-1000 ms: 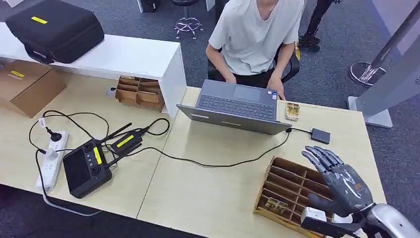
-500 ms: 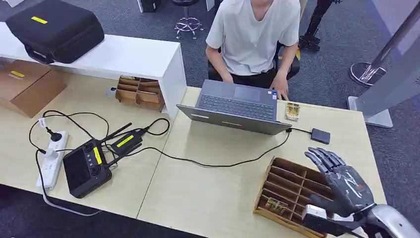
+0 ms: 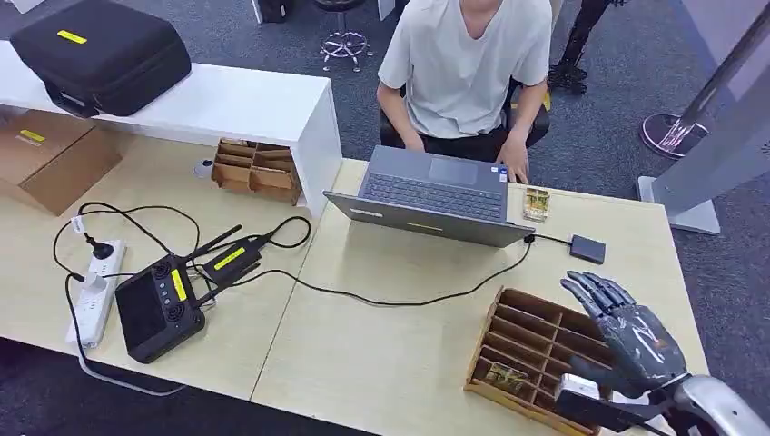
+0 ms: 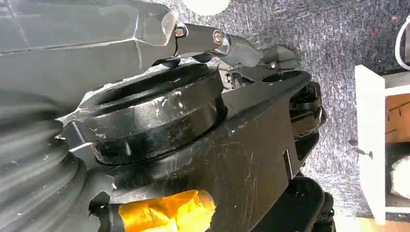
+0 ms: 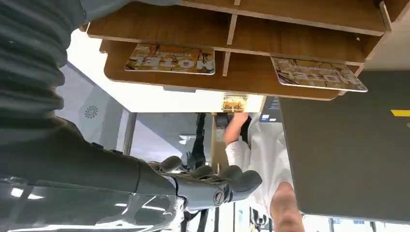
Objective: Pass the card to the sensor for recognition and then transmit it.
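The right hand [image 3: 626, 331] is above the wooden compartment tray [image 3: 522, 341] at the near right of the surface [image 3: 381, 354], fingers spread and holding nothing; its wrist is cut off by the picture edge. One card [image 3: 502, 374] stands tilted in a near compartment, partly hidden by the dividers. For the left hand [image 4: 145, 140], I cannot tell the state. A person [image 3: 468, 64] sits behind the laptop [image 3: 431, 195].

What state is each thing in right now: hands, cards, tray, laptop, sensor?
right hand: fingers spread, holding nothing, above the tray
left hand: hanging above the carpet, grip cannot be told
wooden tray: flat on the table, slots open upward
cards: two standing tilted in tray slots
card by the laptop: flat on the table
laptop: open, person's hand at it
black sensor box: cabled, nothing on it
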Robot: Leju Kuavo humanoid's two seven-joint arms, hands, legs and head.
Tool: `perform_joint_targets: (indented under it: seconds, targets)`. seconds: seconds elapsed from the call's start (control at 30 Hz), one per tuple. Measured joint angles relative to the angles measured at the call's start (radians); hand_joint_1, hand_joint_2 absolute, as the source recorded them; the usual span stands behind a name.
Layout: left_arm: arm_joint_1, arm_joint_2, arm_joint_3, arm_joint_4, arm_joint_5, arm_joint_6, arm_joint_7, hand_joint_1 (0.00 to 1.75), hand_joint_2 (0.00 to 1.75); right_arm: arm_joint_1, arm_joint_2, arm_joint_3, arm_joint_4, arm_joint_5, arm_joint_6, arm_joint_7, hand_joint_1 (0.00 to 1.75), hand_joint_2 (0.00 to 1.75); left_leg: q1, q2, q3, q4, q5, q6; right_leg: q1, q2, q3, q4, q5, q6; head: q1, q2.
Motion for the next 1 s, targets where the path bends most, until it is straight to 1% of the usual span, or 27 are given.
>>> perform_joint_targets:
  seconds: [0.43,0.47,0.5,0.67,0.83,1.0]
  targets:
    - [0.000,0.000,0.000,0.000,0.003,0.000,0.000,0.00,1.75,0.001,0.000,0.000,0.002,0.000,-0.001,0.000,0.00,1.75,0.000,0.000,0.000,0.000,0.000,0.000,0.000,0.000,0.000,0.000,0.000,0.000,0.000,0.000]
    - [0.000,0.000,0.000,0.000,0.003,0.000,0.000,0.00,1.75,0.001,0.000,0.000,0.002,0.000,-0.001,0.000,0.93,1.75,0.000,0.000,0.000,0.000,0.000,0.000,0.000,0.000,0.000,0.000,0.000,0.000,0.000,0.000]
    - [0.000,0.000,0.000,0.000,0.003,0.000,0.000,0.00,1.75,0.001,0.000,0.000,0.002,0.000,-0.001,0.000,1.75,1.75,0.000,0.000,0.000,0.000,0.000,0.000,0.000,0.000,0.000,0.000,0.000,0.000,0.000,0.000]
    - [0.000,0.000,0.001,0.000,0.005,0.000,0.000,0.00,1.75,0.006,0.000,-0.003,0.001,-0.010,-0.001,-0.006,1.75,1.75,0.000,0.000,0.000,0.000,0.000,0.000,0.000,0.000,0.000,0.000,0.000,0.000,0.000,0.000]
    - [0.001,0.000,0.009,0.000,0.008,0.000,-0.001,0.00,1.75,0.021,0.000,-0.013,-0.007,-0.043,0.002,-0.036,1.75,1.75,0.000,0.000,0.000,0.000,0.000,0.000,0.000,0.000,0.000,0.000,0.000,0.000,0.000,0.000]
    - [0.002,0.000,0.013,0.000,0.012,-0.001,-0.004,0.00,1.75,0.038,-0.009,-0.029,-0.026,-0.060,0.006,-0.049,1.75,1.75,0.000,0.000,0.000,0.000,0.000,0.000,0.000,0.000,0.000,0.000,0.000,0.000,0.000,0.000]
